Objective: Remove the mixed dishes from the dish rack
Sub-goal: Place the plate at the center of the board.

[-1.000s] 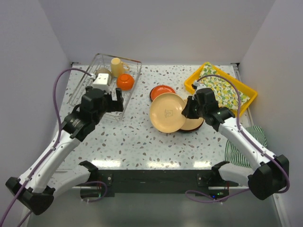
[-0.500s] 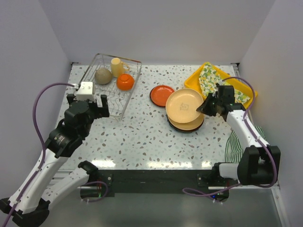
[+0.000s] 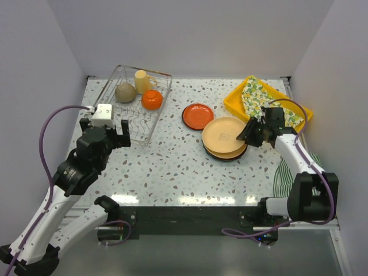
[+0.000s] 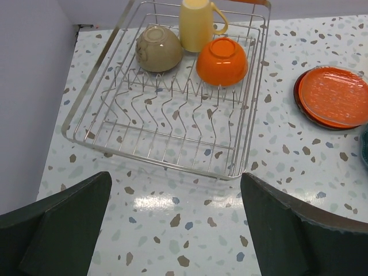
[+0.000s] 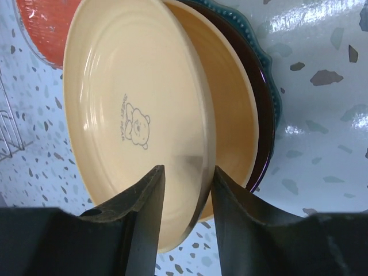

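The dish rack [image 3: 129,118] stands at the back left and holds an upside-down beige bowl [image 3: 125,92], a cream mug [image 3: 142,80] and an orange bowl [image 3: 152,99]. They also show in the left wrist view: the rack [image 4: 149,156], bowl [image 4: 158,49], mug [image 4: 198,23] and orange bowl [image 4: 221,60]. My left gripper [image 4: 175,184] is open and empty over the table just in front of the rack. My right gripper [image 5: 187,169] is letting go of the rim of the tan-yellow plate [image 5: 126,103]. That plate rests tilted on another tan-yellow plate, above the dark brown plate [image 5: 261,98] and the teal plate [image 5: 275,98].
An orange plate [image 3: 197,115] lies on the table left of the plate stack. A yellow tray [image 3: 236,103] with a lemon-print cloth is at the back right. A green striped cloth [image 3: 299,172] lies at the right edge.
My right gripper has carried the tan-yellow plate right and lowered it onto the stack. My left gripper has moved a little to the left.
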Robot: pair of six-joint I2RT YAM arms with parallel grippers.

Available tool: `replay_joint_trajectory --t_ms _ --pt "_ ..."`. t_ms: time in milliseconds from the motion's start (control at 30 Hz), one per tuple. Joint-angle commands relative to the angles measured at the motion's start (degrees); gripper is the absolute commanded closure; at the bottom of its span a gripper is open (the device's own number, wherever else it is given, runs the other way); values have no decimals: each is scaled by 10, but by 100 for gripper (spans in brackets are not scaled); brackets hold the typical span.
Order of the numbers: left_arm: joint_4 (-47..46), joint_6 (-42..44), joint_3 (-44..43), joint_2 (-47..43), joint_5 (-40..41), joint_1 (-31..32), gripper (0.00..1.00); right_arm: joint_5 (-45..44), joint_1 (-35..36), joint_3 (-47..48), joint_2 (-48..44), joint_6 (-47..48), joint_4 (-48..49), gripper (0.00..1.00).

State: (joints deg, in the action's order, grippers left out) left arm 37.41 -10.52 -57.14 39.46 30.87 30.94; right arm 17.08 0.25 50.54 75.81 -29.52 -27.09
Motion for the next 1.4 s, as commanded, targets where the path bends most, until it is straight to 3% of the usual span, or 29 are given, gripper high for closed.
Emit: replay_joint_trajectory --t_ms 0,567,833,933,1067,1367 --pt "-23 15 11 7 -7 3 0 -3 -1 26 -4 36 -38 51" --pt "-33 16 31 10 -34 3 0 -44 11 56 -35 97 -125 32" --pt "-31 2 31 38 -61 3 0 -70 58 54 -97 96 -110 8" --pt "-59 -8 35 64 -76 3 0 -81 83 54 -126 101 -105 2" --pt "-86 -28 14 137 -75 2 0 -68 95 54 -153 103 -101 2" --pt "-139 -66 -119 335 -39 -12 0 -40 108 32 -194 113 -69 2"
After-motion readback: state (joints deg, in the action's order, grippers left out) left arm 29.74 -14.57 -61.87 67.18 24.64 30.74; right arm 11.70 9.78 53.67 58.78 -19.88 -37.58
